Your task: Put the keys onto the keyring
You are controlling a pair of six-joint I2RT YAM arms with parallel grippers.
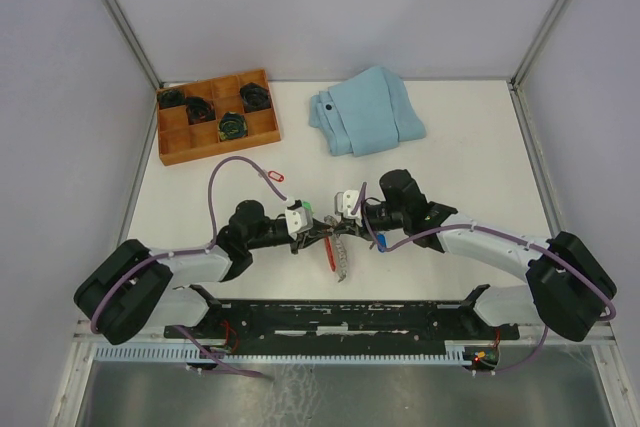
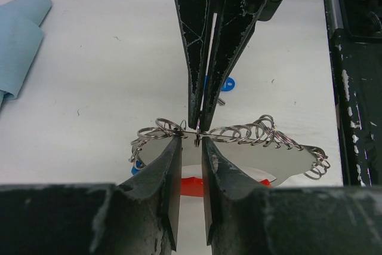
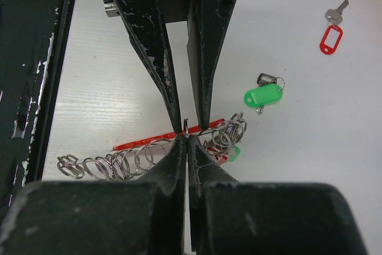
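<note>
Left hand (image 2: 191, 143) astride keyring (image 2: 242, 132) loops (narrow gap), blue cloth (image 2: 18, 46) far left

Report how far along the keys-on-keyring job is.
Done: no key clearly threaded yet. In hand: the right gripper is shut on one loop of the keyring; the left gripper, jaws slightly apart, straddles that loop. Remaining: the green-tagged key, red-tagged key and blue-tagged key lie loose on the table.

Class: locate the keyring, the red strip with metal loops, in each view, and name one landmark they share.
Top external: keyring low centre.
Left wrist: keyring across the middle, loops on top.
Right wrist: keyring lower left to centre.
Shared landmark: left gripper and right gripper, tip to tip at its loops.
</note>
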